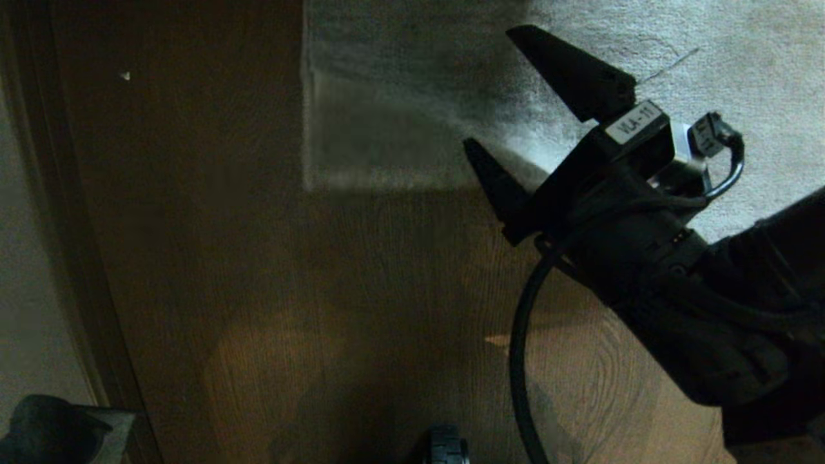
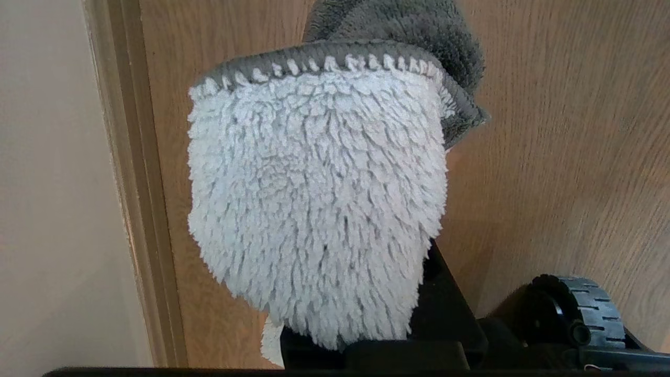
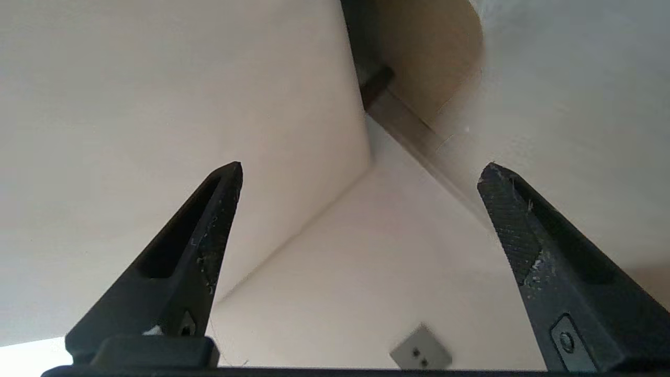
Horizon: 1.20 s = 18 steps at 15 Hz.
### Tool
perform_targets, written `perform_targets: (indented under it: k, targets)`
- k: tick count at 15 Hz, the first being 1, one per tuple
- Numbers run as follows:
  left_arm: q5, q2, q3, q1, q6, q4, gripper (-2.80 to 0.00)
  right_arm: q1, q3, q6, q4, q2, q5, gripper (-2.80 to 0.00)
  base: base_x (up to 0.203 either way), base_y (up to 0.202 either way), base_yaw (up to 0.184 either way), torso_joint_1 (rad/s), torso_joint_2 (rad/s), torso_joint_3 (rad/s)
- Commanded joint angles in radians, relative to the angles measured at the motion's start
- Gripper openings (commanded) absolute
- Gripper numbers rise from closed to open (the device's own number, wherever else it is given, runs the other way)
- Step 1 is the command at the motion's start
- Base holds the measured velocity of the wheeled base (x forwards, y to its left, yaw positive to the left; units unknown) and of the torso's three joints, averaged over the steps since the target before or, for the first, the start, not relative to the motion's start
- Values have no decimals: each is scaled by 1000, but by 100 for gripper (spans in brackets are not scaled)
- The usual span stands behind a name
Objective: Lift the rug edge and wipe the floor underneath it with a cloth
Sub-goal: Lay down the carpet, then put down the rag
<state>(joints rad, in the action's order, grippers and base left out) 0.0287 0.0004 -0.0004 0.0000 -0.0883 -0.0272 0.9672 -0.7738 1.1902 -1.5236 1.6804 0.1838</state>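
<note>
The light grey rug [image 1: 709, 77] fills the far right of the head view. The rug edge [image 1: 387, 185] and its corner meet the brown plank floor [image 1: 322, 290] near the middle, and that corner patch looks smeared. My right gripper [image 1: 491, 85] hangs over the rug just inside the edge, open, with nothing between its fingers [image 3: 209, 246]. In the right wrist view the right gripper [image 3: 364, 167] points at bare pale walls. My left gripper [image 2: 361, 340] is shut on the cloth [image 2: 319, 199], a fluffy white rag with a grey stitched border, held above the floor [image 2: 549, 131].
A pale wall [image 1: 26, 258] and dark skirting board [image 1: 77, 258] run down the left side. One of the robot's base wheels [image 1: 448, 444] shows at the near edge, also in the left wrist view [image 2: 591, 309]. A black cable [image 1: 522, 335] loops from the right arm. A wall socket [image 3: 421, 353] sits ahead.
</note>
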Motion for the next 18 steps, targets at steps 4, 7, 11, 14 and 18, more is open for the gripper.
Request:
perform_targets:
  k: [4, 7, 11, 14, 18]
  targets:
    - [-1, 0, -1, 0, -1, 0, -280, 64, 47, 12, -46, 18, 2, 0, 0, 0, 0, 0, 0, 0]
    - [-1, 0, 0, 0, -1, 0, -280, 65, 56, 11, -46, 50, 2, 0, 0, 0, 0, 0, 0, 0]
    - [0, 0, 0, 0, -1, 0, -280, 60, 79, 3, -46, 86, 14, 0, 0, 0, 0, 0, 0, 0]
    - [0, 0, 0, 0, -1, 0, -280, 55, 90, -1, -46, 102, 52, 0, 0, 0, 0, 0, 0, 0]
    - [-1, 0, -1, 0, -1, 0, -280, 44, 143, -41, -46, 102, 51, -280, 0, 0, 0, 0, 0, 0]
